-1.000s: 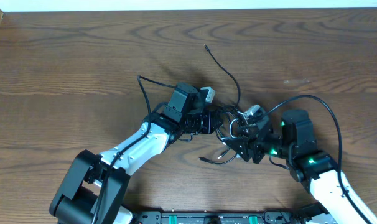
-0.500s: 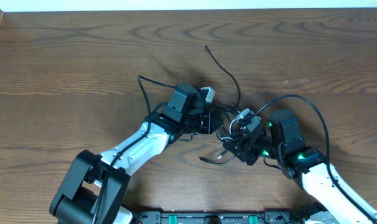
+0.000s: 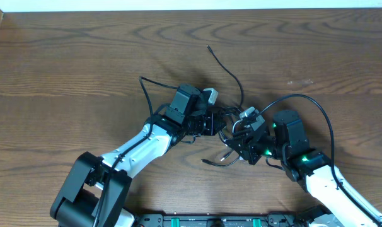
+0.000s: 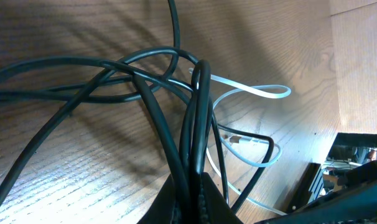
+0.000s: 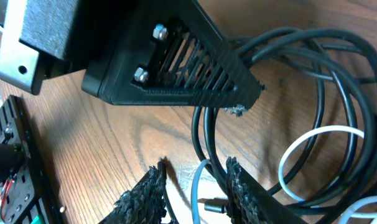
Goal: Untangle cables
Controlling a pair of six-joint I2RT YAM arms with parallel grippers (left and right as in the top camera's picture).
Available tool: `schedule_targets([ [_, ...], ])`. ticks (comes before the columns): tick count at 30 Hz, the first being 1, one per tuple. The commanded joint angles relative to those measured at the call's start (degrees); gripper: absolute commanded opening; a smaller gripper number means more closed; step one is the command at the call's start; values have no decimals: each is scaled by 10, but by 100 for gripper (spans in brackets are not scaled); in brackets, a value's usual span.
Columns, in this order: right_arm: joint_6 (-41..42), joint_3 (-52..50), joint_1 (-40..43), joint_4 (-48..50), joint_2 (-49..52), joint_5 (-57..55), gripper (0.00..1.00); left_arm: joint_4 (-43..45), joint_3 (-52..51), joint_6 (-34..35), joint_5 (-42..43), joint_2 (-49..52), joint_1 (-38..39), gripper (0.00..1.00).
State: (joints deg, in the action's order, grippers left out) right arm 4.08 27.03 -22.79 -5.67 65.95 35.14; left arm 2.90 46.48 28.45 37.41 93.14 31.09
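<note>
Black cables plus 1 white cable sit in a knot on the wood table, right at the left gripper tip. Its fingers are pressed together, pinching a few black strands. The right gripper faces the left gripper across the knot, fingers apart, white cable running between them, not clamped.

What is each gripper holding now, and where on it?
Left gripper: black cables, pinched along their length, not at a plug. Right gripper: nothing yet; a white cable lies between its open fingers.
</note>
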Motion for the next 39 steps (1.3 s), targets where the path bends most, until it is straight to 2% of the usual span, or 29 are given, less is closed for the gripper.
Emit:
schedule_targets([
  [1,4,1,-5,-4,0,1,30,0,2,-10,10,4,2,8],
  [3,4,1,-5,-4,0,-2,24,0,2,-10,10,4,2,8],
  [7,5,1,-5,-1,0,-5,1,0,2,-10,10,4,2,8],
  [16,75,3,3,69,-15,-5,1,-17,2,-10,0,4,2,8],
  [20,104,3,29,85,-61,-5,1,-66,2,-10,-67,4,2,8],
  [26,110,3,96,59,-158,-7,1,-129,2,-10,-141,4,2,8],
  [32,113,3,158,-11,-227,-64,1,-123,2,-1,-146,4,2,8],
  [34,114,3,162,-40,-231,-59,6,-115,2,0,-145,4,2,8],
  [37,113,3,157,-92,-225,-23,24,-105,2,35,-145,4,2,8],
  [39,113,3,150,-132,-216,6,46,-96,2,70,-145,4,2,8],
])
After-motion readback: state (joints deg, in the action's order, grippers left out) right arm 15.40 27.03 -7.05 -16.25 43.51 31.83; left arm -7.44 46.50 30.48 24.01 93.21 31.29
